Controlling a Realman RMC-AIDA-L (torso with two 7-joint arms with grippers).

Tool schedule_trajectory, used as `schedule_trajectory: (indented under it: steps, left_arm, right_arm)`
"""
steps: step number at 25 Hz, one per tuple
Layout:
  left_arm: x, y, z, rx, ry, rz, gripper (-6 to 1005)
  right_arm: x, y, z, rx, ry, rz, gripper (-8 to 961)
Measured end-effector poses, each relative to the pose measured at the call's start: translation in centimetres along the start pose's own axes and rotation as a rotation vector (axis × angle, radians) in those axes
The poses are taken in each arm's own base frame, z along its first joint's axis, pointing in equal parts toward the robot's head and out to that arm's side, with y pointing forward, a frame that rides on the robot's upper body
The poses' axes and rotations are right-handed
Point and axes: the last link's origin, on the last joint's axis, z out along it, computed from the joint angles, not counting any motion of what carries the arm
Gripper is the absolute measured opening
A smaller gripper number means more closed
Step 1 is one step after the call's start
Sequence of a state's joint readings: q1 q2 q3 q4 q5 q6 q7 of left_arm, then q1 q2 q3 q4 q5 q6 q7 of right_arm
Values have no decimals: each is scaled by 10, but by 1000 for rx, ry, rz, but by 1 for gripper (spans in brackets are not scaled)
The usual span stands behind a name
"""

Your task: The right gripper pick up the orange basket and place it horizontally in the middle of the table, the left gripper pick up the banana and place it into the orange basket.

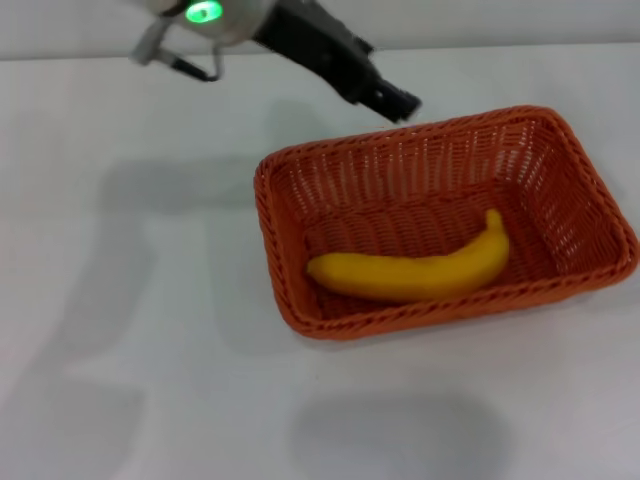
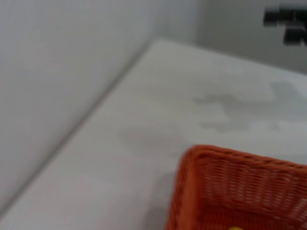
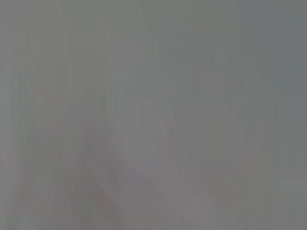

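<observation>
One banana (image 1: 415, 271) lies lengthwise in the orange basket (image 1: 300, 170), which we see resting horizontally on the white desk (image 1: 120, 300). The left gripper (image 1: 392, 100) hangs above the desk just beyond the basket's far rim, apart from it; we cannot tell how its jaws stand. The right wrist view gives us only a grey blur.

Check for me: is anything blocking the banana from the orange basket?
Nothing visible does. The banana already lies inside the orange basket on the table. The left gripper hangs above the basket's far rim, holding nothing. The right gripper is partly in view.
</observation>
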State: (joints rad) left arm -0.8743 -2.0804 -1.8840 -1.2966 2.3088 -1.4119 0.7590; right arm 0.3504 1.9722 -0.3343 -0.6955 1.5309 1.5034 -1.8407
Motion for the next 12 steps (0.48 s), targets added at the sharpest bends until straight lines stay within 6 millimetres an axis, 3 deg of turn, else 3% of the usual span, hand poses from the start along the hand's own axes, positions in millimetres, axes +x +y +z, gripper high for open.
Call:
schedule_trajectory:
  steps: [7,12]
  left_arm:
    - [-57,-8,-46,119,240,-82,889]
    - [-109,-4,-71,180,399,-145,887]
  right_arm:
    - [1,-3,-6,13,14,-9,704]
    - [2,-5,-11,27,17,-14,701]
